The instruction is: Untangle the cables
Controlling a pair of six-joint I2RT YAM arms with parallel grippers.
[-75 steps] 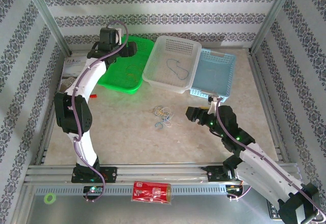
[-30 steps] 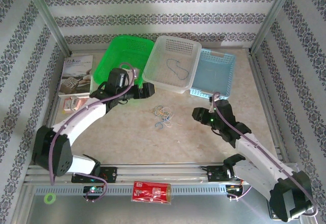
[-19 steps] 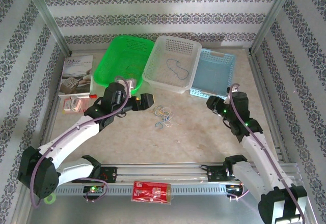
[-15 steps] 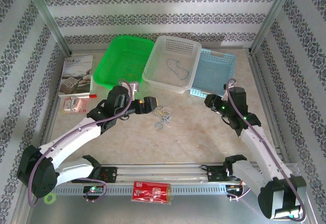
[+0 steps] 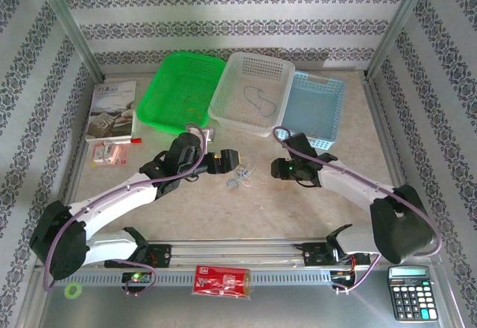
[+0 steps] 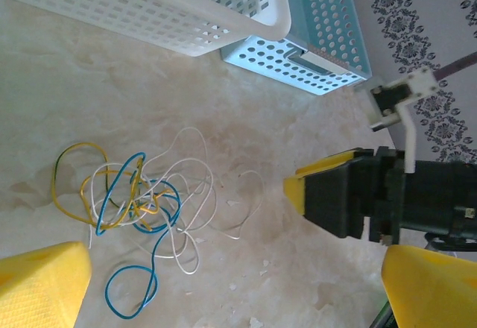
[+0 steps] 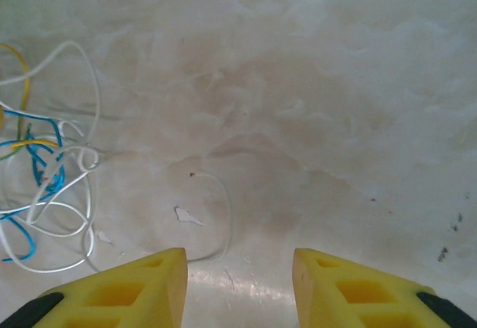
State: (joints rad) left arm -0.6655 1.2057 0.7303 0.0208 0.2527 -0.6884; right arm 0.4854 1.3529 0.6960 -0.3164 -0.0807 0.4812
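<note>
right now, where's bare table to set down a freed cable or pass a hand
Free: the table strip between the cables and the front rail; the patch between the blue basket and the right rail. Crowded: the middle, where the left gripper and right gripper flank the cables, and the far edge, held by the green basket and white basket.

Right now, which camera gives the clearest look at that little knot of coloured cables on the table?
The left wrist view: the cables lie large and sharp, each yellow, blue and white strand traceable. The right wrist view cuts part of the tangle off at its left edge. The top view shows a tiny smudge.
</note>
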